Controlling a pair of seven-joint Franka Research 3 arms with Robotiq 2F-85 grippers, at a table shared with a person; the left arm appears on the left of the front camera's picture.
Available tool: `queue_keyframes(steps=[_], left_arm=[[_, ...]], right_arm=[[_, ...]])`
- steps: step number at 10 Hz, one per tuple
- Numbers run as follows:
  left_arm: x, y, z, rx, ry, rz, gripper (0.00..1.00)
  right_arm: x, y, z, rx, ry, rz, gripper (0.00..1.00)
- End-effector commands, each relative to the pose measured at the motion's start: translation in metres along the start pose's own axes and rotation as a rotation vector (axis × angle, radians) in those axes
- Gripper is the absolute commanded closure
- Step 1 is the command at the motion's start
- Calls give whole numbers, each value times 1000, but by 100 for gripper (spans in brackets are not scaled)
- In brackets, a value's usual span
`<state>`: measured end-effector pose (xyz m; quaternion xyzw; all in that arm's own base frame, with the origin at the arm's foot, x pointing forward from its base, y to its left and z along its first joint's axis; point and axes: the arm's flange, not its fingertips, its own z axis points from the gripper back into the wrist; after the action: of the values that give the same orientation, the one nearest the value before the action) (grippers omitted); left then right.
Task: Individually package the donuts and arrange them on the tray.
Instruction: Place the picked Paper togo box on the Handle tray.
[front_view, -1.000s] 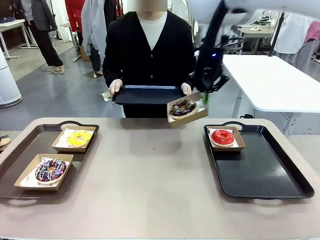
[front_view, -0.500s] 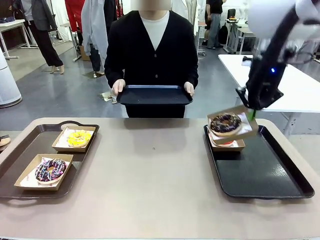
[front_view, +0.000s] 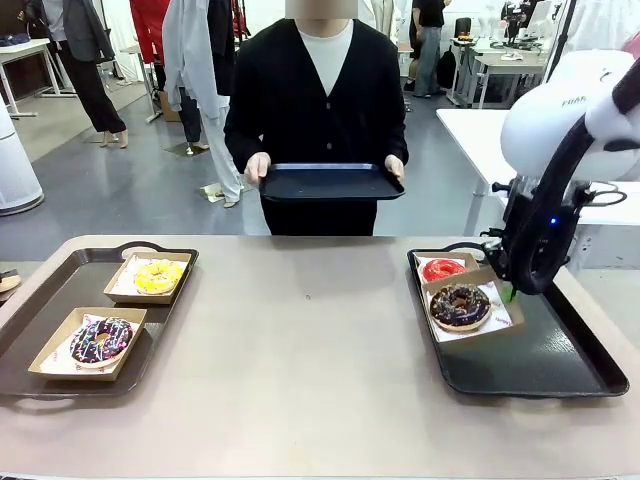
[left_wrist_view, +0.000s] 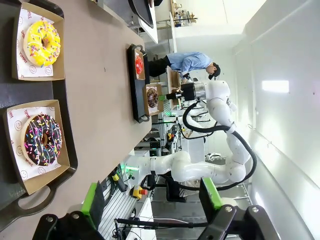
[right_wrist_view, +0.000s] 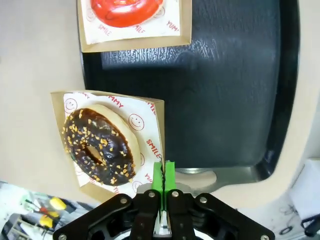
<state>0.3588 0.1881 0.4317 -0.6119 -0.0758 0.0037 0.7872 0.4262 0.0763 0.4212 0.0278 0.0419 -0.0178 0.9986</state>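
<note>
My right gripper (front_view: 512, 291) (right_wrist_view: 163, 176) is shut on the edge of a cardboard box holding the dark chocolate speckled donut (front_view: 460, 305) (right_wrist_view: 100, 145). The box sits low over the black tray (front_view: 540, 355), just in front of the red-iced donut (front_view: 443, 269) (right_wrist_view: 125, 9) in its own box. I cannot tell whether the held box touches the tray. On the brown tray (front_view: 40, 300) at the left lie the boxed yellow donut (front_view: 158, 276) (left_wrist_view: 41, 42) and the boxed sprinkled chocolate donut (front_view: 100, 340) (left_wrist_view: 42, 140). My left gripper (left_wrist_view: 150, 200) hangs open well above them.
Across the table a person holds a second black tray (front_view: 330, 183) with both hands at waist height. The bare tabletop (front_view: 300, 340) lies between the two trays. The near half of the right tray (right_wrist_view: 225, 100) is free.
My right gripper carried the boxed dark donut from above the table's far edge rightward and down to the black tray, in front of the red donut. The person shifted slightly right.
</note>
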Motion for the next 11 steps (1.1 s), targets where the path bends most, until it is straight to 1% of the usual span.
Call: queue_keyframes(steps=[1,2,3,11], left_arm=[[-1,-2,1,-5,-2,-7,0],[-1,-2,1,-5,-2,-7,0],[-1,-2,1,-5,-2,-7,0],[-1,-2,1,-5,-2,-7,0]], right_arm=[[7,-5,-10,16,6,8,99],[12,-2,-13,-25,7,-14,99],[3,-1,-9,-1,12,-3,99],[4,-2,-11,-6,11,-3,99]])
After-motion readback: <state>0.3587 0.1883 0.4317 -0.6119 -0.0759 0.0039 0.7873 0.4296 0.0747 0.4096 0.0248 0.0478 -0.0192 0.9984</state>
